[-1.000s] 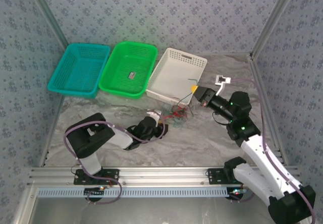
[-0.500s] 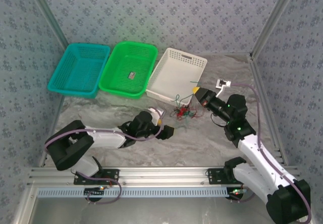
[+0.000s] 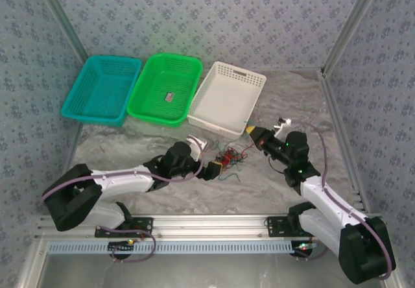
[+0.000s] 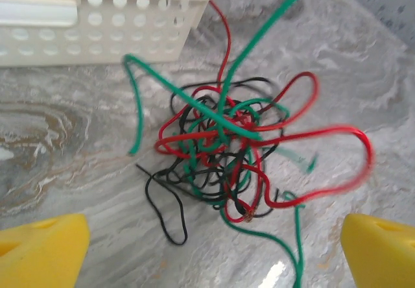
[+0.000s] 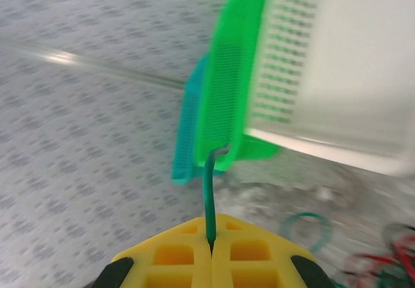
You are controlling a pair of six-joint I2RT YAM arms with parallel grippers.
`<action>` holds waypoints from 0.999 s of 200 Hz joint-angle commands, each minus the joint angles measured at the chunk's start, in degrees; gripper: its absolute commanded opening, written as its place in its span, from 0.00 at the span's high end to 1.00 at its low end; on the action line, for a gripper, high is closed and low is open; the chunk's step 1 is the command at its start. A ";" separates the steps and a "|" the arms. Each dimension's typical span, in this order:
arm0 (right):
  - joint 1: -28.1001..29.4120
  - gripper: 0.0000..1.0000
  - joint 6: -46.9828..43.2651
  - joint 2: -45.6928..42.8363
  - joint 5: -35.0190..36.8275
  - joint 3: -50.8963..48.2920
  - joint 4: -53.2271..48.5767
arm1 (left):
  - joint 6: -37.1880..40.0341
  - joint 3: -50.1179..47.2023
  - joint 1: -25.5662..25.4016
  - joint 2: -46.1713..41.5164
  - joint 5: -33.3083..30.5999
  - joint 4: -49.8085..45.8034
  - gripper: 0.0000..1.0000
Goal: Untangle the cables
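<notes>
Three baskets (image 3: 155, 117); one tangle of cables (image 4: 224, 148).

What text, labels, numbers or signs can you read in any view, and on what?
None legible.
Small dark item in the green basket: possibly a label, too small to read.
White basket, teal basket, green cable, cable tangle, yellow fingers: no markings visible.

Three baskets (teal (image 3: 100, 93), green (image 3: 174, 77), white (image 3: 227, 100)), one tangle of cables (image 3: 228, 158), two arms (image 3: 123, 179)
</notes>
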 commanded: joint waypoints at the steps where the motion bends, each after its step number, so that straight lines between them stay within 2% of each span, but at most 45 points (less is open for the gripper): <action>1: -1.86 1.00 -0.74 -2.61 1.17 -1.39 -4.22 | 4.30 4.09 0.04 3.44 0.88 -3.97 0.01; 73: -6.38 1.00 1.35 -9.02 3.86 -4.51 -12.15 | 10.80 14.92 -5.81 15.93 0.45 -5.76 0.11; 104: -6.84 1.00 1.71 -9.01 3.96 -4.90 -12.88 | 8.64 16.17 -6.75 18.26 1.78 -4.69 0.11; 164: -7.37 1.00 2.15 -8.95 4.34 -5.30 -13.20 | 7.66 19.09 -7.96 23.20 -2.96 -5.73 0.16; 180: -7.41 1.00 2.32 -8.99 4.16 -5.21 -13.03 | 6.32 20.10 -8.05 24.73 -6.92 -6.89 0.24; 200: -8.13 1.00 2.25 -9.65 3.79 -4.43 -13.64 | 3.79 18.21 -8.03 24.87 -8.59 -4.53 0.46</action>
